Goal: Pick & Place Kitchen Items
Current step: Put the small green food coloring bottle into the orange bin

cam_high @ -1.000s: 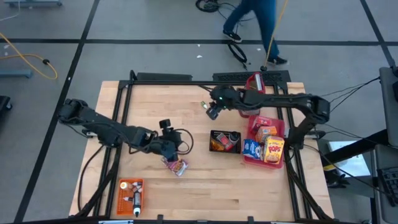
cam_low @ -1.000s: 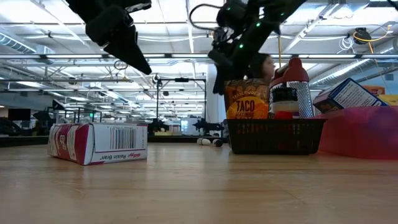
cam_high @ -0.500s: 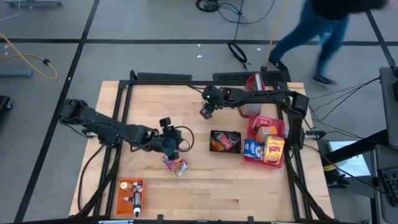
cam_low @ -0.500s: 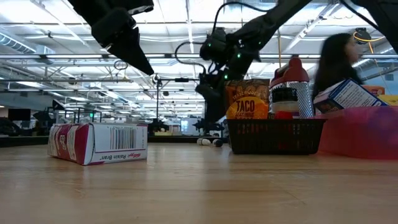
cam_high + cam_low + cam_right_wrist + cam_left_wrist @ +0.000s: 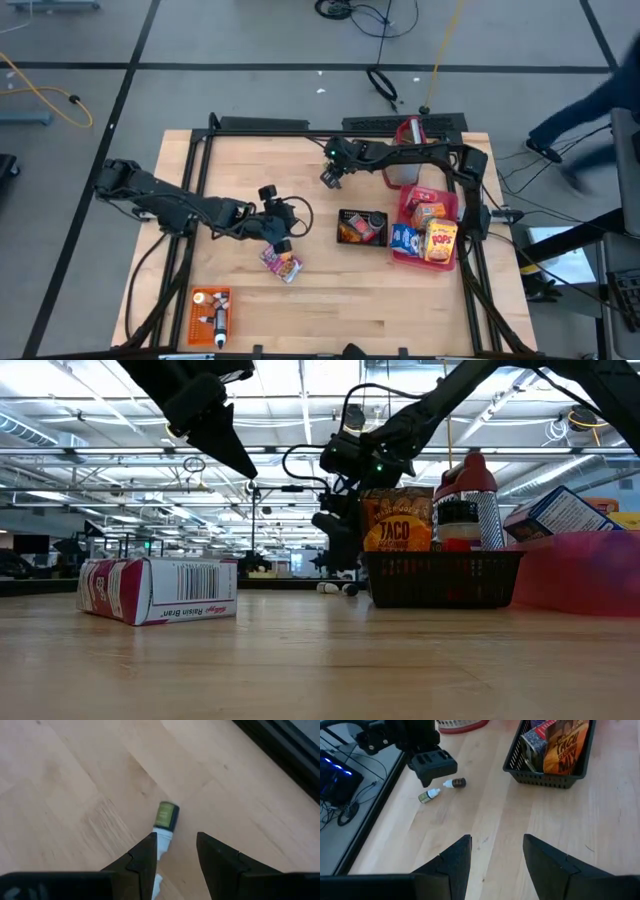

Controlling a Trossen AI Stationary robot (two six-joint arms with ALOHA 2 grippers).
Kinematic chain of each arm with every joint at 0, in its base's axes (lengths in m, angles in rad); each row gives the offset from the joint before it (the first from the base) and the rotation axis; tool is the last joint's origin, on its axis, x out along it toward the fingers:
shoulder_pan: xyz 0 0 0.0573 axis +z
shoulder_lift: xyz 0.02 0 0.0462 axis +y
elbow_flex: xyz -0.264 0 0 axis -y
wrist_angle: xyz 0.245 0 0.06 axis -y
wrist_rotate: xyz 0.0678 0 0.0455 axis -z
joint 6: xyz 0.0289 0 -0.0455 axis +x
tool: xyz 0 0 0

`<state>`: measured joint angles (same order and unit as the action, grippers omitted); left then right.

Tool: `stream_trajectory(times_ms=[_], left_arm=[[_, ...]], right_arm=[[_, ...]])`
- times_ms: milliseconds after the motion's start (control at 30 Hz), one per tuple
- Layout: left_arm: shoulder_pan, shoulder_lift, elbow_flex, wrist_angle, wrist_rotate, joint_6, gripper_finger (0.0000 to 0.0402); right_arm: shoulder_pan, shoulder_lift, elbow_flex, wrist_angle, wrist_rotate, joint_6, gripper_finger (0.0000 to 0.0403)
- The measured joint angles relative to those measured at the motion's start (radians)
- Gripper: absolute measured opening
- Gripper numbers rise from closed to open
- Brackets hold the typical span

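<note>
Jaws of the right gripper (image 5: 175, 852) stand open over a tiny green-labelled white-capped bottle (image 5: 164, 822) near the table's far edge; the left gripper (image 5: 496, 857), open and empty, hovers mid-table.

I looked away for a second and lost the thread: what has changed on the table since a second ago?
The right gripper swung left and came down toward the small bottles near the table's far edge, jaws open above one, nothing gripped yet. The left gripper, open and empty, edged slightly right above the Raisin Bran box. The box, the black basket and the red tray stayed put.
</note>
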<state>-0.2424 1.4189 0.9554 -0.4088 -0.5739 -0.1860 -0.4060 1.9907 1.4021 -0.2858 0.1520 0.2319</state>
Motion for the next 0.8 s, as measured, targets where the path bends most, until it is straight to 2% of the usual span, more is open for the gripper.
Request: stream_trajectory(times_ms=[267, 433, 800], left_arm=[[0.001, 0.000, 0.000, 0.000, 0.000, 0.000, 0.0182], [0.001, 0.000, 0.000, 0.000, 0.000, -0.003, 0.0182], [0.001, 0.000, 0.000, -0.005, 0.000, -0.005, 0.0182]], right_arm=[[0.000, 0.016, 0.000, 0.035, -0.001, -0.010, 0.0130], [-0.005, 0.068, -0.001, 0.043, -0.052, -0.008, 0.0130], [0.000, 0.089, -0.001, 0.108, -0.023, -0.018, 0.0130]])
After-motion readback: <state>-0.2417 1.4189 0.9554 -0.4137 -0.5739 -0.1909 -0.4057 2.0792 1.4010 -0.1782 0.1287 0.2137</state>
